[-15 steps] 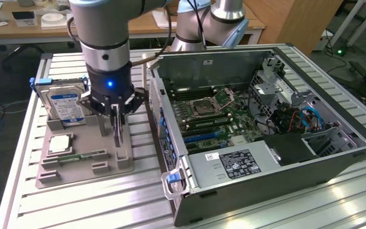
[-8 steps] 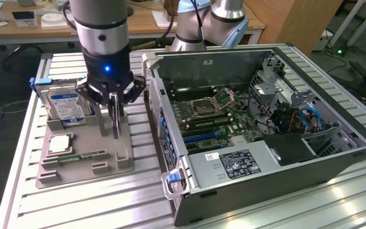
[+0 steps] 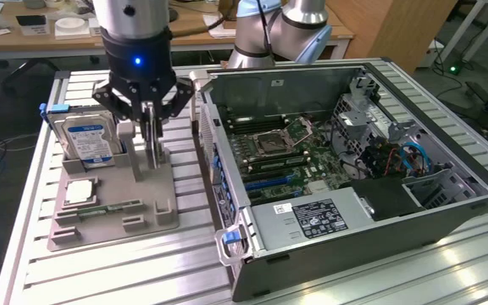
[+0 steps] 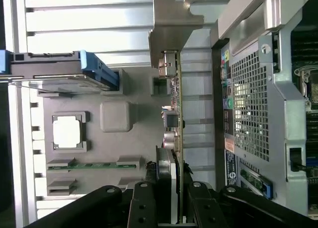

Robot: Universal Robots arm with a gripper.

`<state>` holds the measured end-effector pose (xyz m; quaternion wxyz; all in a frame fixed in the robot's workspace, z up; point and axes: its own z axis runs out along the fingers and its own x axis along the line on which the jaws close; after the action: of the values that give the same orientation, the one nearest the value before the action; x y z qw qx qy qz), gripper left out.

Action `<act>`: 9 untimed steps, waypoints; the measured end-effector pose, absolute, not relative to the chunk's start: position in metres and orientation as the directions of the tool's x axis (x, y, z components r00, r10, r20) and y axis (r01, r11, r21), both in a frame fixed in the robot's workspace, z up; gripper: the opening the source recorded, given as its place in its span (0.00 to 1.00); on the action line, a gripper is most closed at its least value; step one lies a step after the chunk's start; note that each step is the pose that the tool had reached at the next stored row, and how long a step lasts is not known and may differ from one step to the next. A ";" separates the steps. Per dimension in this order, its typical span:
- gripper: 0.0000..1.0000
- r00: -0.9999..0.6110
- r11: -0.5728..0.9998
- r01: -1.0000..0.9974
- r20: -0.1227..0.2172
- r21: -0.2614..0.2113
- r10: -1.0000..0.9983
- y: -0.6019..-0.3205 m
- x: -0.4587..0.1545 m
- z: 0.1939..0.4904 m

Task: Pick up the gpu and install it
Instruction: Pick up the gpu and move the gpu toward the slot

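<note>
In the exterior view, the gripper (image 3: pixel 148 146) hangs straight down over a grey holder (image 3: pixel 142 219) on the slatted worktop (image 3: pixel 125 273). Its fingers are pinched on either face of the gpu (image 3: pixel 153 164). The gpu hangs on edge above the holder, on the side nearest the open case (image 3: pixel 312 95). A drive (image 3: pixel 87 143) stands upright in the holder on the exterior view's left of the gripper. The case lies on its side just beside the holder, with its board exposed.

In the wrist view, the gpu (image 4: pixel 177 104) is seen edge-on, running away from the gripper (image 4: pixel 171 193) to its pale bracket (image 4: pixel 171 24). The black fingers (image 4: pixel 144 205) flank the near end of the card. The gpu's lower edge is clear of the holder (image 4: pixel 129 153), between the case (image 4: pixel 253 104) and the holder's other slots. Those slots hold the drive (image 4: pixel 64 76), a chip (image 4: pixel 67 132) and a memory stick (image 4: pixel 92 164).
</note>
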<state>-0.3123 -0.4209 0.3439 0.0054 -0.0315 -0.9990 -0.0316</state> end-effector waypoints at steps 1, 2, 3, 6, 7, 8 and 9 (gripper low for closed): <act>0.28 -0.998 0.996 0.063 0.013 0.063 0.063 -0.421 -0.312 0.349; 0.28 -0.998 0.996 0.063 0.013 0.063 0.063 -0.421 -0.312 0.354; 0.28 -0.998 0.996 0.063 0.013 0.063 0.063 -0.421 -0.312 0.358; 0.28 -0.998 0.996 0.063 0.013 0.063 0.063 -0.421 -0.312 0.371; 0.28 -0.998 0.996 0.063 0.013 0.063 0.062 -0.421 -0.312 0.375; 0.28 -0.998 0.996 0.061 0.013 0.063 0.060 -0.421 -0.312 0.377; 0.28 -1.000 0.998 0.022 0.015 0.063 0.021 -0.421 -0.312 0.378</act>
<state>-0.3124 -0.4208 0.3785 0.0072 -0.0109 -0.9994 -0.0315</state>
